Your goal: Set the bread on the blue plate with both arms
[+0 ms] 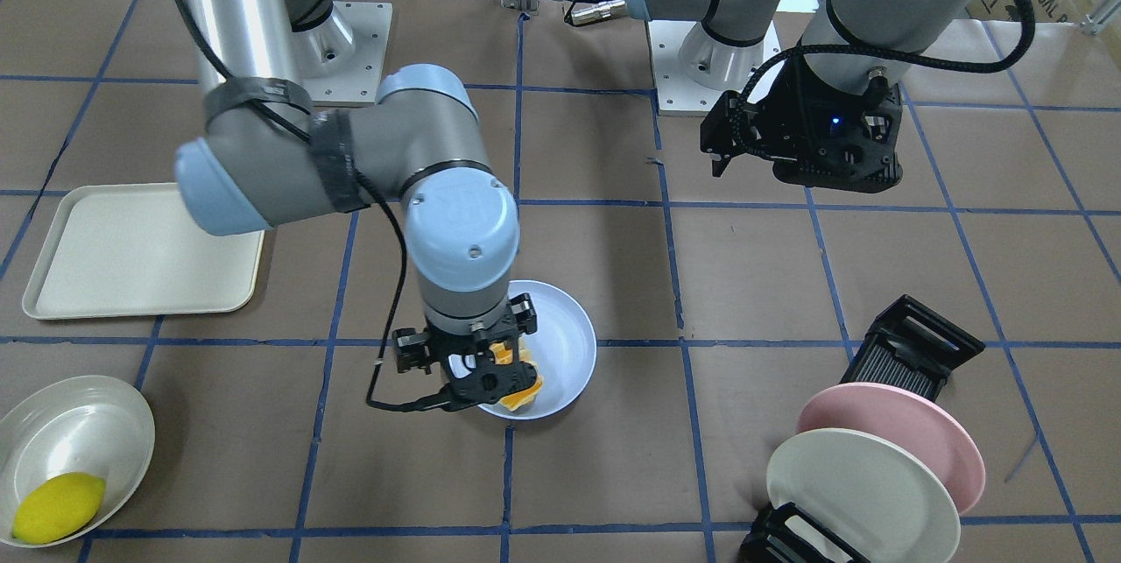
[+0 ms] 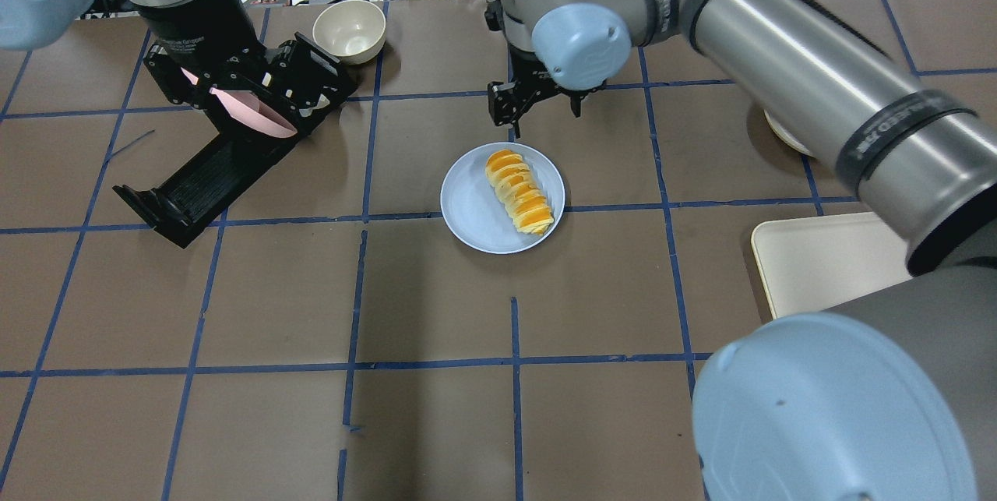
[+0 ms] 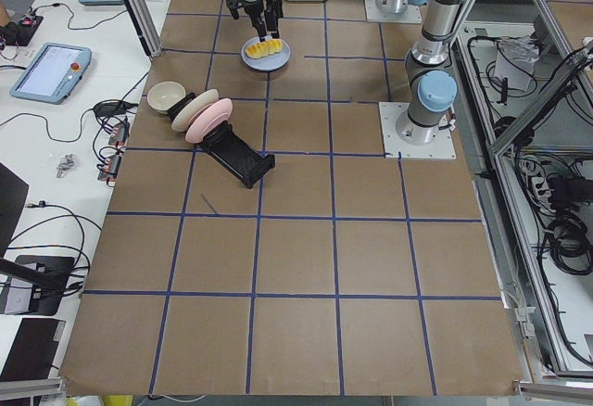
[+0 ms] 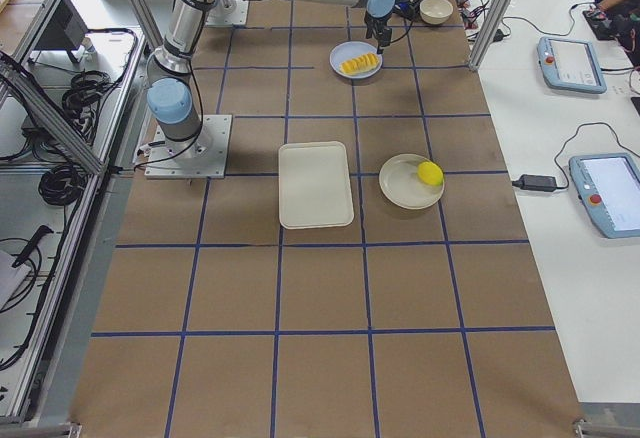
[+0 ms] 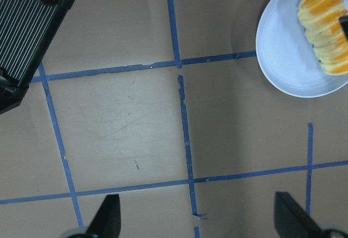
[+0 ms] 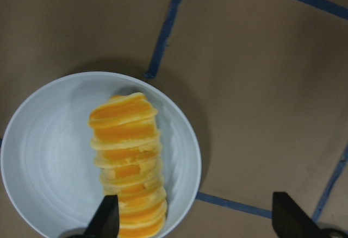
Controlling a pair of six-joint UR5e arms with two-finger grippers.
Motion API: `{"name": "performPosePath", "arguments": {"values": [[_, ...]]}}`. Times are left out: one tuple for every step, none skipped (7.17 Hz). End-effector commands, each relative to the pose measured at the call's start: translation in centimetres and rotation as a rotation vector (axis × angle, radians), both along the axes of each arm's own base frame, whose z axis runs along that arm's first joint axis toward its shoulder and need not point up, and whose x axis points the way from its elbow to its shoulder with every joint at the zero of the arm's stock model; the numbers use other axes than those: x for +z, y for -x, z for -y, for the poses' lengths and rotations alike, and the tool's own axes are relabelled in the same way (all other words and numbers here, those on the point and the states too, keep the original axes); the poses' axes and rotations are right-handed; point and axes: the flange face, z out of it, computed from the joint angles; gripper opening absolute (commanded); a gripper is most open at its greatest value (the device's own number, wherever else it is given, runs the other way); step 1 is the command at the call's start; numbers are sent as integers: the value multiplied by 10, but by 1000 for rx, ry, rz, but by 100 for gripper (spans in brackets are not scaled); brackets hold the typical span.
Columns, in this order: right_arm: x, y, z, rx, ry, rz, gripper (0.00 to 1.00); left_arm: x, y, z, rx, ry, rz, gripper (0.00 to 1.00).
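The bread [image 2: 519, 191], striped orange and cream, lies on the blue plate [image 2: 467, 205] at the table's middle. My right gripper [image 2: 544, 107] hangs open well above the plate's far side. In the right wrist view its gripper [image 6: 196, 224] shows wide-spread fingertips, with the bread [image 6: 128, 162] free on the plate [image 6: 49, 162] below. In the front view the gripper [image 1: 490, 362] partly hides the bread [image 1: 518, 381]. My left gripper [image 1: 810, 160] is raised off to the side. Its wrist view shows it [image 5: 196, 221] open and empty, with the plate [image 5: 283, 53] at the top right.
A black dish rack [image 1: 915, 348] holds a pink plate [image 1: 884, 436] and a cream plate [image 1: 863, 493], below my left gripper in the overhead view. A cream tray [image 1: 140, 252], a bowl [image 1: 79, 432] with a lemon [image 1: 57, 506], and a small cream bowl [image 2: 349, 31] stand around.
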Motion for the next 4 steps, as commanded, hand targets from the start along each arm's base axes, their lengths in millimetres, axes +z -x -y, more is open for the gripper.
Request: {"name": "performPosePath", "arguments": {"values": [[68,105,45,-178,26,55,100,1,0,0,-2,3,4,100],[105,141,57,-228,95,97,100,0,0,1,1,0,4,100],[153,150,43,-237,161,144,100,2,0,-1,1,5,6,100],[176,151,24,-182,189,130,100,1,-1,0,3,2,6,100]]}}
